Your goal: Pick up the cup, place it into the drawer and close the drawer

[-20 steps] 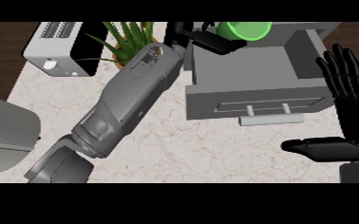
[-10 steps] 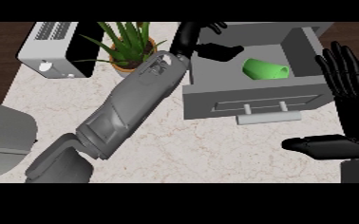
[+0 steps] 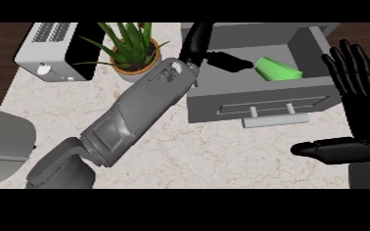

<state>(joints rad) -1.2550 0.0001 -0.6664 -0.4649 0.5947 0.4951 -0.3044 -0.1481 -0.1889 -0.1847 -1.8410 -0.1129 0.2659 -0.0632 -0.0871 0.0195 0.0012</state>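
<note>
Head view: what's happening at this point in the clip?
The green cup lies tipped on its side inside the open drawer. The left hand hovers over the drawer beside the cup, fingers no longer around it. The right hand rests open at the view's right edge. The drawer has yet to be closed.

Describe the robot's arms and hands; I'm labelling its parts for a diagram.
Both hands are glossy black with slender fingers: the left hand and the right hand. The left forearm is a grey, boxy shell with panel seams and a round fitting near the wrist. No cables show.
</note>
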